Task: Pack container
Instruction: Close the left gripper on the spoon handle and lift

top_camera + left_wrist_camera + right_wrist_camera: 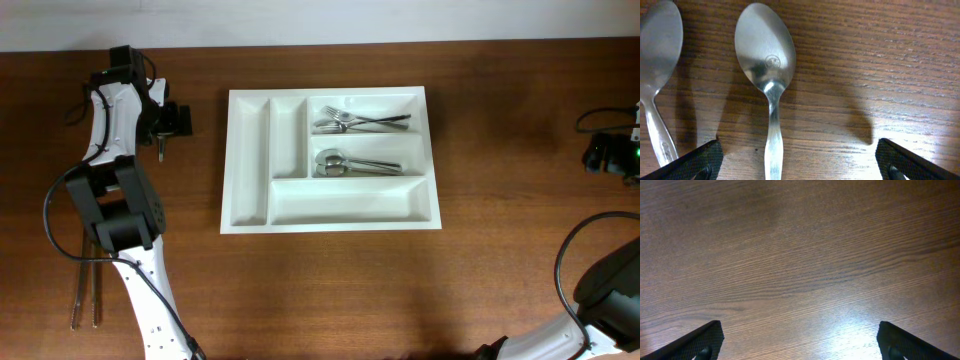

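The white container lies mid-table. Its top long compartment holds forks and the middle one holds spoons. The bottom long one and both upright ones are empty. My left gripper is at the far left, open and low over the wood. In the left wrist view a steel spoon lies bowl away from me. Its handle runs between the open fingers, untouched. A second spoon lies to its left. My right gripper is open over bare wood, at the right edge.
Two long thin utensils lie side by side on the table at the lower left, beside the left arm's base. A cable loop lies at the right. The table is dark wood.
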You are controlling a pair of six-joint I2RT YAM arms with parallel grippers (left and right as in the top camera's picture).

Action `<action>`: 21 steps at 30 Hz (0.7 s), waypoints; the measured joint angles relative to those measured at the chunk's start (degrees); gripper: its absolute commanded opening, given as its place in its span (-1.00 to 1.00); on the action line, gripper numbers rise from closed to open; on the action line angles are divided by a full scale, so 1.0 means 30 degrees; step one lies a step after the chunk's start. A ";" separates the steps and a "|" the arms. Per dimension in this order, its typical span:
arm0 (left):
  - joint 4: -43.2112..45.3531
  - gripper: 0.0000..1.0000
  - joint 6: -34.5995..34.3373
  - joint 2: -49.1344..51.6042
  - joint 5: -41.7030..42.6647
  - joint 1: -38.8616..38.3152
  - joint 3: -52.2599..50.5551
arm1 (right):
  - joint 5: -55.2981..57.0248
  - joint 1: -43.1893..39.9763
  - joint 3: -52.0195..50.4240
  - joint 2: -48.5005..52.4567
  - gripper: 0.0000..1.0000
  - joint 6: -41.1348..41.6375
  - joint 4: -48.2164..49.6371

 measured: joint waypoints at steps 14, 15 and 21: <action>0.0539 -0.19 -0.0007 0.0073 0.0007 0.0000 0.0007 | 0.0000 0.0000 0.0000 0.0000 0.97 -0.0007 0.0000; 0.0539 -0.26 0.0000 0.0080 0.0007 0.0000 0.0007 | 0.0000 0.0000 0.0000 0.0000 0.97 -0.0007 0.0000; 0.0539 -0.45 -0.0007 0.0087 0.0007 0.0007 0.0007 | 0.0000 0.0000 0.0000 0.0000 0.97 -0.0015 0.0000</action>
